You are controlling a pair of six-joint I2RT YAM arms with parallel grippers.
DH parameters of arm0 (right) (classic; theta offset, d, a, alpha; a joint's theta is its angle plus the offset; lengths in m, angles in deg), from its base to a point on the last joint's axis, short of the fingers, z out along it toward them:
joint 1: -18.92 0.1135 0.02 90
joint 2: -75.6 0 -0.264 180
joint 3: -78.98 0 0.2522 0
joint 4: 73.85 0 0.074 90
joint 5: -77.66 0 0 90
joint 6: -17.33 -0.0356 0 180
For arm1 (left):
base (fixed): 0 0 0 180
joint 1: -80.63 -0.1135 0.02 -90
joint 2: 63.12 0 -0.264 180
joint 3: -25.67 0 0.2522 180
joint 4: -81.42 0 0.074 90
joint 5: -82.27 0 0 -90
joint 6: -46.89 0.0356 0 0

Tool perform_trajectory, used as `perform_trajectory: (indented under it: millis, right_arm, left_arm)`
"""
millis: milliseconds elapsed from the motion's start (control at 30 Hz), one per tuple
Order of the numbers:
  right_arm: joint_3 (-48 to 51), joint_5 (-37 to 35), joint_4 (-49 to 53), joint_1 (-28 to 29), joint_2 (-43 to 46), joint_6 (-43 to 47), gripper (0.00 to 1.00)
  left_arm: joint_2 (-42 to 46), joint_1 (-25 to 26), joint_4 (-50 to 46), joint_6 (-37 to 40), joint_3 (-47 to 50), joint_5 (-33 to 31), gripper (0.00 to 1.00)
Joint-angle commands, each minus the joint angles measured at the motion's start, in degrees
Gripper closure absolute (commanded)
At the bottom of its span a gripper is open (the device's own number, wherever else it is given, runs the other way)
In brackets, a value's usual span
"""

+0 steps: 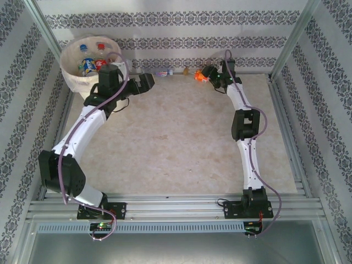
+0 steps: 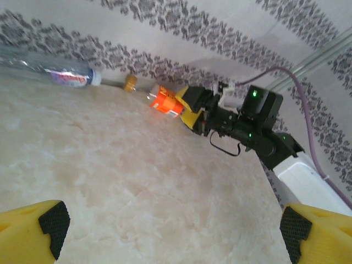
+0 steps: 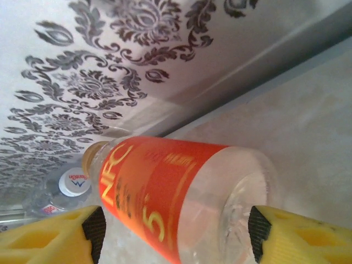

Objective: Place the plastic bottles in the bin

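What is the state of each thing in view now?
Bin: upright, holds bottles.
Orange bottle: on its side, capped, not yet gripped.
White-capped bottle: on its side, capped, free.
Left end effector: open, empty.
Right end effector: closing on orange bottle.

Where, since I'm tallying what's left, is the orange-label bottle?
In the top view the orange-label bottle lies at the table's far edge by the wall, at the right gripper, right of the white-capped bottle.
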Motion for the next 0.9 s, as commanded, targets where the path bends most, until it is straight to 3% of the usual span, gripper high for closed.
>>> perform_trajectory:
  millis: [0,167,567,733,867]
  right_arm:
    - [-1.9,-0.3,-2.4,1.1,-0.2,-1.6,0.38]
    - [0.7,-0.2,-1.0,2.9,2.2,-1.4,0.50]
    - [18.0,4.3,-1.8,9.3,13.7,1.3,0.55]
    - [23.8,4.7,-3.0,11.3,18.5,2.5,0.52]
    - [30.1,-0.6,-4.5,10.9,23.4,3.8,0.43]
  left_arm:
    - [-5.0,3.0,2.3,-1.3,-2.4,0.1,0.00]
    - [-12.9,6.3,1.0,-3.8,-7.0,-1.6,0.00]
    - [-20.0,6.7,0.6,-10.2,-8.4,-12.2,0.00]
    - [-22.9,6.6,0.3,-12.4,-10.5,-17.1,0.00]
    - [-26.2,6.6,1.5,-13.3,-12.6,-17.2,0.00]
